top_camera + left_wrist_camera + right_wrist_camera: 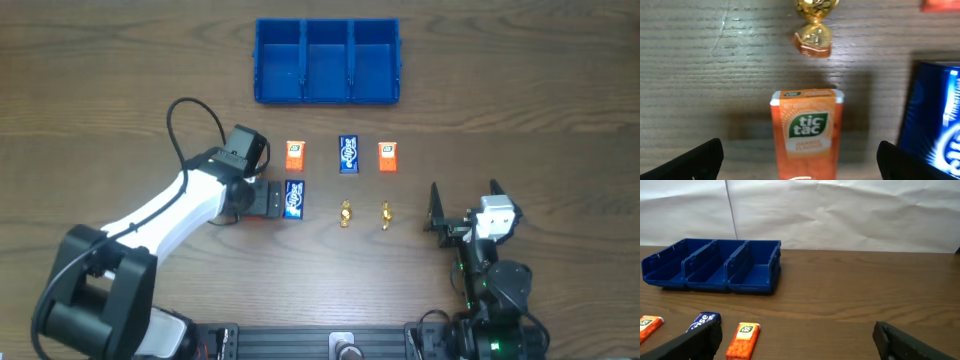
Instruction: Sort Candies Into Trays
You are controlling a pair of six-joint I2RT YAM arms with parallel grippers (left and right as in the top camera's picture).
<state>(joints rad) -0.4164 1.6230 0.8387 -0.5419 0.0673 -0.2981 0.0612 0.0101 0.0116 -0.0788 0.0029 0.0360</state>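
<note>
The dark wood-grain worktop point(520, 120) spans the whole scene, and a creased white backdrop point(840, 210) hangs behind its far edge. At the far centre sits the blue tray point(328, 94), with three compartments side by side, all bare as far as can be seen.

The left tool point(800, 161) hangs over the left end of the candy rows, its fingers spread wide with nothing in them. The right tool point(792, 342) rests at the near right, well apart from the candies, also wide open and empty.

The candies lie in two rows between the tray and the arms, none touching the tray.
- **Far row:** left orange box point(295, 155), far blue pack point(348, 155), right orange box point(387, 157).
- **Near row:** near orange box, near blue pack point(294, 198), left gold sweet point(345, 213), right gold sweet point(386, 212).

Nothing is sorted, so this looks like the first pick. In the left wrist view the near orange box lies centred between the spread fingers. The next move likely calls for lowering until the fingers flank its long sides, then closing without nudging the near blue pack close by. After that comes the lift and carry to a compartment.
</note>
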